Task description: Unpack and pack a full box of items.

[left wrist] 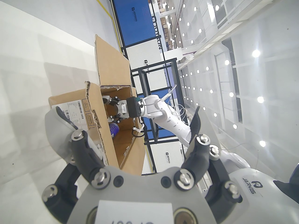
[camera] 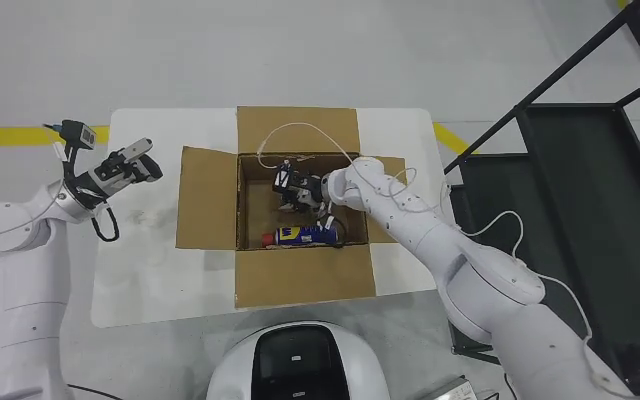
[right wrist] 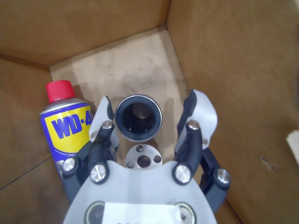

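Note:
An open cardboard box (camera: 208,198) sits on the white table (camera: 140,280). Inside it, a blue and yellow spray can (camera: 305,236) (right wrist: 64,127) with a red cap lies against the near wall. A steel cylinder with a black-rimmed bore (right wrist: 138,117) stands on the box floor, and a round metal flange (right wrist: 143,157) lies by it. My right gripper (camera: 291,190) (right wrist: 149,108) is down in the box, open, its fingers on either side of the cylinder. My left gripper (camera: 148,166) (left wrist: 127,127) hangs open and empty over the table, left of the box (left wrist: 109,89).
All four box flaps are folded outward; the box's left side wall carries a white label (left wrist: 74,113). A thin white cable (camera: 300,130) loops over the far flap. A black metal frame (camera: 570,150) stands to the right of the table. Bare tabletop lies left of the box.

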